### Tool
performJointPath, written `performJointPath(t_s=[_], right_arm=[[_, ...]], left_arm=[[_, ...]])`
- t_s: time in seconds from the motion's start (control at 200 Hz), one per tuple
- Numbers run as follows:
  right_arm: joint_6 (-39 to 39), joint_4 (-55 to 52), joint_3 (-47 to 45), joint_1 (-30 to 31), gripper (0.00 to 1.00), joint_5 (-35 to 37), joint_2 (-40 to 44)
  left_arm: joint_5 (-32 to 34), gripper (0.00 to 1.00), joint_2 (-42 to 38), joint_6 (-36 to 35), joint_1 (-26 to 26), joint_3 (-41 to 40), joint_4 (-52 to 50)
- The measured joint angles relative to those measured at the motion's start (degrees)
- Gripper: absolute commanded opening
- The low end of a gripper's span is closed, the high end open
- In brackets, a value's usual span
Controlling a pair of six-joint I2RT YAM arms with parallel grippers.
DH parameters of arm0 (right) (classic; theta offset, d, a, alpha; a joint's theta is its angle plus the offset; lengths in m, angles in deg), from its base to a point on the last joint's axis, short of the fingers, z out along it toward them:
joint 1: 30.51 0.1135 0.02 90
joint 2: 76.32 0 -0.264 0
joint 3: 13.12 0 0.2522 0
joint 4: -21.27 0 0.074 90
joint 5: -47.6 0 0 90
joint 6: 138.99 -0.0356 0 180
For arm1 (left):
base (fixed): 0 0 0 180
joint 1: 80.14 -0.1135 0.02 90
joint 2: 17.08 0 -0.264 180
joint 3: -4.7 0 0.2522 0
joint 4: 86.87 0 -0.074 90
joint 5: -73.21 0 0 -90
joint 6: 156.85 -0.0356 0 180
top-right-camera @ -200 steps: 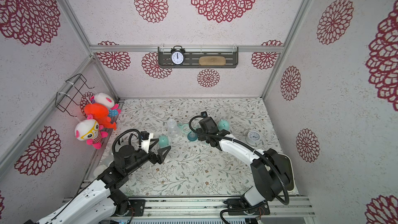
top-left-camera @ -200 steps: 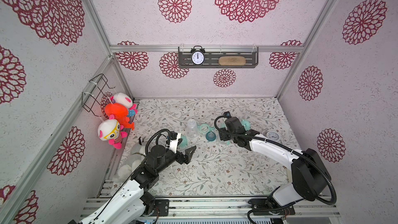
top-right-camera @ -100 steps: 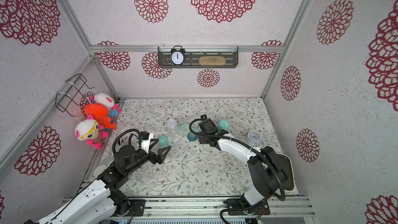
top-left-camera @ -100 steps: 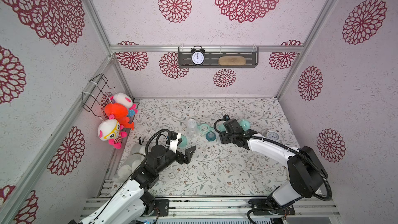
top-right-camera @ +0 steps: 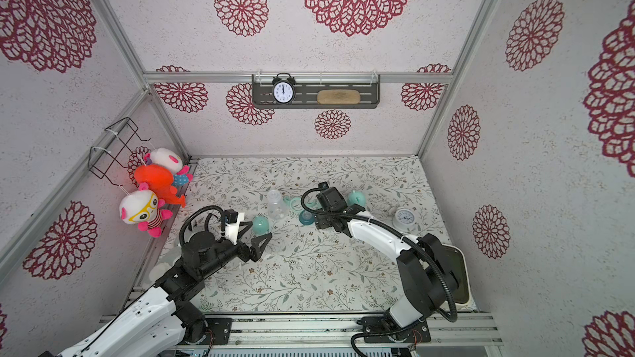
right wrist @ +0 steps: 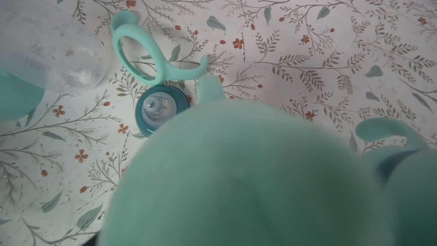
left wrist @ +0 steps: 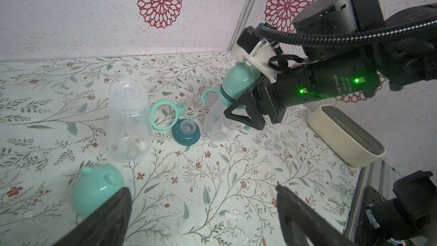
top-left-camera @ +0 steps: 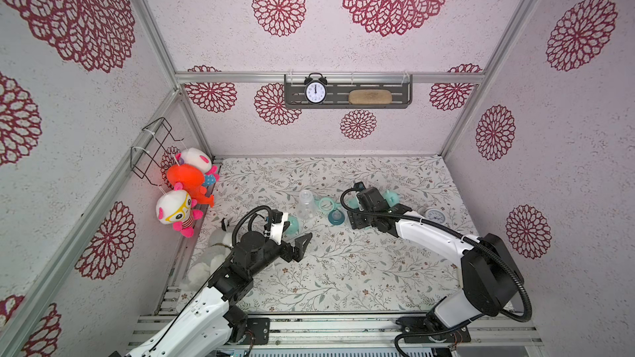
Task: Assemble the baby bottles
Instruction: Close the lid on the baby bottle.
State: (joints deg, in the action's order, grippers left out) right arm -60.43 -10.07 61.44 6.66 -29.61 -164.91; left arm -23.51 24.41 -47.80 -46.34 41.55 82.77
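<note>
The left gripper [left wrist: 202,189] is hanging well above the floral table [top-left-camera: 343,269], its jaws spread wide with nothing between them. Its wrist view is cutting off all but the dark fingertips [left wrist: 118,199]. One of them is partly covering the loose mint cap [left wrist: 97,190], which is lying just beside it. Next, the clear bottle [left wrist: 130,124] is standing upright and uncapped, holding a white speck too small to name. The handle ring [left wrist: 163,114] is lying flat just beside it, close against the teal nipple collar [left wrist: 186,131], which is sitting nipple-up. Then the capped bottle [left wrist: 216,124] is resting its base on the table, leaning. The right gripper [left wrist: 225,105] is straddling its neck. One finger is crossing in front and the other is hidden behind, so I cannot tell whether the jaws are pressing or standing loose. In the right wrist view the dome cap [right wrist: 236,173] is filling the frame as a blur, hiding the jaws. Further right, the white alarm clock [top-left-camera: 434,215] is peeking out past the right arm. That arm is also covering part of a cream tray [top-right-camera: 460,269].
</note>
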Motion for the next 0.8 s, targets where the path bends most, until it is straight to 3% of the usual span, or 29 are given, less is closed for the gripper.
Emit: performJointPath(t_s=[0.38,0.631,0.796], right_arm=[[2.43,-6.38,8.74,0.15,0.85,-2.62,2.93],[4.42,-7.96,15.37,1.03,0.86,-7.45,2.27],[5.88,-7.41,20.17,2.91,0.86,-10.21,-2.54]], left_arm=[[5.51,0.98,0.44,0.09,-1.11,3.98,-5.2],[9.46,0.98,1.66,3.43,-5.57,6.25,-8.79],[11.47,0.98,0.92,6.43,-8.7,6.25,-12.35]])
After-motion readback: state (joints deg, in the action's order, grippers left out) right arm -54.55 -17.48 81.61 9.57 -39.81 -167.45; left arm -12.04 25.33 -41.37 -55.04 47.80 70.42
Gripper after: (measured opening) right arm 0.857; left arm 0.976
